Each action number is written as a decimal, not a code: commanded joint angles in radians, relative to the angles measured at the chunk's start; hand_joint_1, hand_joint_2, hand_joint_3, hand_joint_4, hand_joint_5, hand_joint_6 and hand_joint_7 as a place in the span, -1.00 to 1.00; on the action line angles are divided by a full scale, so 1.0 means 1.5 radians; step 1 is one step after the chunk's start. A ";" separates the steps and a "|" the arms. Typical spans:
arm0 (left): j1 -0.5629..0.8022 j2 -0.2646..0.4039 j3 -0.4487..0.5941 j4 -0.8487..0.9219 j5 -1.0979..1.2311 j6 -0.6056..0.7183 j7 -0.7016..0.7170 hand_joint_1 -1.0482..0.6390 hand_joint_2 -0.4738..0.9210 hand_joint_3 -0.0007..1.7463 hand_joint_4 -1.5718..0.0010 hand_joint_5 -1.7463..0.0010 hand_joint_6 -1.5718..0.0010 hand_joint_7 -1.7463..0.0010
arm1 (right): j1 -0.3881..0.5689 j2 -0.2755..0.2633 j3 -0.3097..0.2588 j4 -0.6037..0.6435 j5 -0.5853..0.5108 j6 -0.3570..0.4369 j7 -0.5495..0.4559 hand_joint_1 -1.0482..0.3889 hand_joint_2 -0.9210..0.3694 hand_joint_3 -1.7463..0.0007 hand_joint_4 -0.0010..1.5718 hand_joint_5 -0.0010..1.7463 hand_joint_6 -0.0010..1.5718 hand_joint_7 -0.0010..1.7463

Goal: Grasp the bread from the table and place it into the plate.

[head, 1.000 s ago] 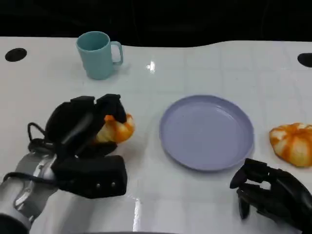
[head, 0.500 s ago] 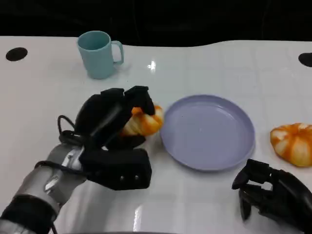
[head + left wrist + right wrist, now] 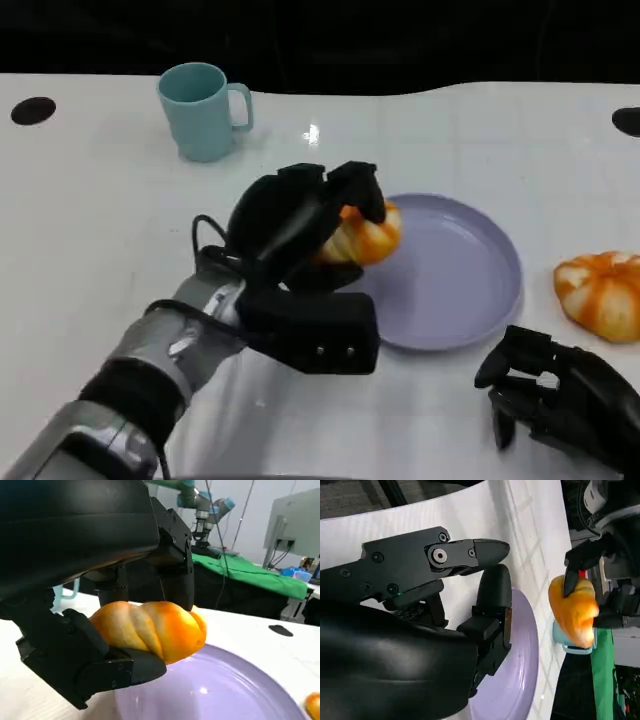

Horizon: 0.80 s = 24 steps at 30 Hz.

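Bread, a golden-orange twisted roll (image 3: pixel 362 236), sits clamped in my left hand (image 3: pixel 290 215), fingers (image 3: pixel 177 562) wrapped over its top and sides, above the near-left rim of the round lilac plate (image 3: pixel 470 290). It looks light and soft, so I judge a gentle hold around its middle is best. Far left stands one teal mug (image 3: pixel 203 111). One plate; two rolls, the second (image 3: pixel 600 292) on the white table (image 3: pixel 90 230) at right. My right hand (image 3: pixel 560 395) rests near right, fingers curled on nothing.
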 commanded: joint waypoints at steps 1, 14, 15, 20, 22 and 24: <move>-0.034 -0.016 -0.016 0.032 0.011 0.013 0.020 -0.04 0.52 0.15 -0.03 -1.00 0.28 -1.00 | 0.021 -0.016 0.004 -0.005 -0.016 0.017 -0.013 -0.28 -1.00 0.68 -0.17 1.00 -0.16 0.58; -0.098 -0.078 -0.047 0.137 0.018 0.026 0.044 -0.07 0.54 0.18 -0.11 -1.00 0.24 -1.00 | 0.027 -0.015 0.006 -0.007 -0.011 0.008 -0.006 -0.30 -1.00 0.68 -0.15 1.00 -0.17 0.61; -0.100 -0.084 -0.049 0.145 0.020 0.024 0.056 -0.07 0.53 0.18 -0.12 -1.00 0.23 -1.00 | 0.027 -0.016 0.007 -0.008 -0.013 0.007 -0.007 -0.31 -1.00 0.68 -0.15 1.00 -0.17 0.61; -0.112 -0.110 -0.057 0.181 0.020 0.021 0.079 -0.07 0.49 0.18 -0.13 -1.00 0.21 -1.00 | 0.030 -0.016 0.008 -0.014 -0.011 0.019 -0.009 -0.27 -1.00 0.68 -0.16 1.00 -0.17 0.61; -0.117 -0.115 -0.057 0.191 0.015 0.013 0.073 -0.07 0.50 0.18 -0.10 -1.00 0.23 -0.98 | 0.030 -0.015 0.008 -0.016 -0.010 0.023 -0.010 -0.28 -1.00 0.69 -0.16 1.00 -0.17 0.61; -0.119 -0.120 -0.055 0.199 0.010 0.009 0.067 -0.07 0.51 0.15 -0.07 -1.00 0.21 -0.91 | 0.031 -0.014 0.009 -0.017 -0.012 0.022 -0.012 -0.28 -1.00 0.69 -0.16 1.00 -0.17 0.61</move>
